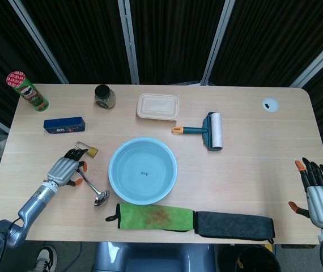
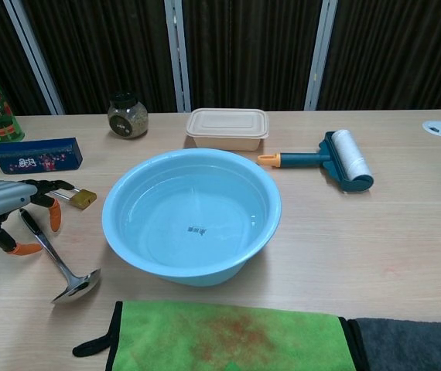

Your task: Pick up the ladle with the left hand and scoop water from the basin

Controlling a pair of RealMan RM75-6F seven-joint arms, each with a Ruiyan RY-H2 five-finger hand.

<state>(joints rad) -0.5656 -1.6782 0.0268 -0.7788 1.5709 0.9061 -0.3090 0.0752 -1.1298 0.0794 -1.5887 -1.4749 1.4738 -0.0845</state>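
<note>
A steel ladle lies on the table left of the light blue basin, its bowl toward the front edge. The basin holds clear water. My left hand hovers over the ladle's handle end with fingers spread and nothing gripped; its fingers cover the handle's tip. My right hand hovers open at the table's right front corner, far from the basin, and does not show in the chest view.
A brass padlock lies just behind my left hand. A blue box, a chips can, a jar, a beige lidded container and a lint roller stand farther back. Green and dark grey cloths line the front edge.
</note>
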